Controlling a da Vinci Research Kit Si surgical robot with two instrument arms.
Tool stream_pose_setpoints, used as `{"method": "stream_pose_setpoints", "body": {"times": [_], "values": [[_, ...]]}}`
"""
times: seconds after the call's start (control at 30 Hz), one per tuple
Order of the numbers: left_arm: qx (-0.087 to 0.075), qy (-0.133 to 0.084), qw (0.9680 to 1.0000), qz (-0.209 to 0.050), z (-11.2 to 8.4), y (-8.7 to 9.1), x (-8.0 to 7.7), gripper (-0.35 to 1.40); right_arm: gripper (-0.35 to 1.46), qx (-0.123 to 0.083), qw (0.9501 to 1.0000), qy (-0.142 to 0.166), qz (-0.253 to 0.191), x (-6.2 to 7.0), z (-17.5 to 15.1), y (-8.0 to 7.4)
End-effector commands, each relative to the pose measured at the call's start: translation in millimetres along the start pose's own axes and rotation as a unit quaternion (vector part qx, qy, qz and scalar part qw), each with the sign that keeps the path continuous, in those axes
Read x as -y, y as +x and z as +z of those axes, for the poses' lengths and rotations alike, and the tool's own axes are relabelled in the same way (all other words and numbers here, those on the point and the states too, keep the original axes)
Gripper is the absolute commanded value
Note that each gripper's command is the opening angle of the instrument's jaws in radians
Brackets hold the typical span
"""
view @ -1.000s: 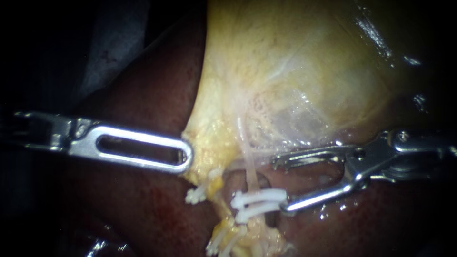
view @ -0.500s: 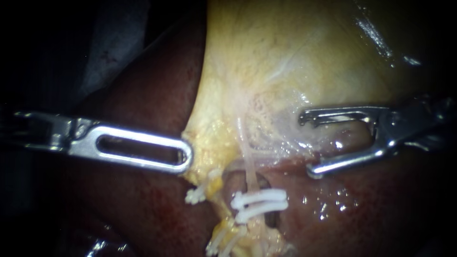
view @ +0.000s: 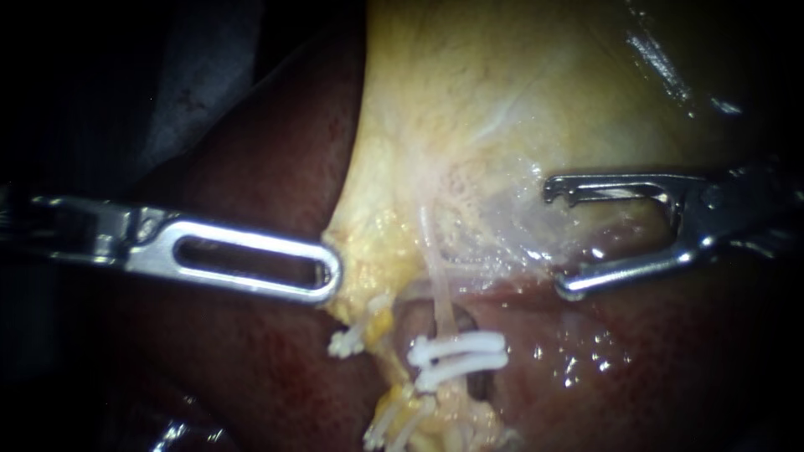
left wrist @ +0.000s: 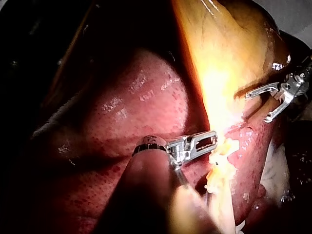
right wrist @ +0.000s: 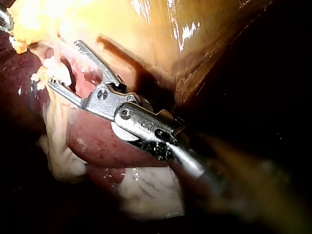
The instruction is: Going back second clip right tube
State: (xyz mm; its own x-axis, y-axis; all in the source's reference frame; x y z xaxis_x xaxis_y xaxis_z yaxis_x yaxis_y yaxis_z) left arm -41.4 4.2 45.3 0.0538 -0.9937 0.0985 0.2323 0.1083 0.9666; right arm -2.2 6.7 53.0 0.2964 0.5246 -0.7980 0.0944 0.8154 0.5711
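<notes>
The dark red, glistening liver (view: 251,360) fills the lower field, with the pale yellow gallbladder (view: 502,84) draped above it. The left instrument (view: 333,276), a slotted steel tool, is clenched on the gallbladder's lower edge. The right instrument (view: 557,238) hangs at the gallbladder's rim, its tool released, jaws wide apart and empty. It is up and to the right of the two white clips (view: 459,356), which sit stacked across the thin pale right tube (view: 439,301).

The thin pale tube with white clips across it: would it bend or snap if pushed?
Probably floppy: the thin pale tube runs like a soft thread from the yellowish gallbladder to the white clips. Likely slippery, since the dark red liver beside it glistens wet. Perhaps fragile, being so thin.
</notes>
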Motion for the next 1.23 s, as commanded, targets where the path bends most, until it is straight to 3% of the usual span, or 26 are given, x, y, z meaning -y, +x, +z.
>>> {"method": "stream_pose_setpoints", "body": {"times": [0.03,0.33,0.5,1.23], "values": [[0.0,0.0,1.0,0.001,0.5,0.2,-0.2,-0.35,0.6,0.0,1.0,0.0,0.0,0.0,0.0,0.0],[-0.011,0.0,0.9999,0.009,4.7,1.6,-1.9,-0.35,0.6,0.0,1.0,0.0,0.0,0.1,0.0,0.0],[-0.015,0.0,0.9998,0.011,6.0,2.1,-2.2,-0.35,0.6,0.0,1.0,0.0,0.0,0.1,0.0,0.0],[-0.017,-0.001,0.9998,0.012,6.4,2.2,-2.4,-0.35,0.6,0.0,1.0,0.0,0.0,0.3,0.0,0.0]]}}
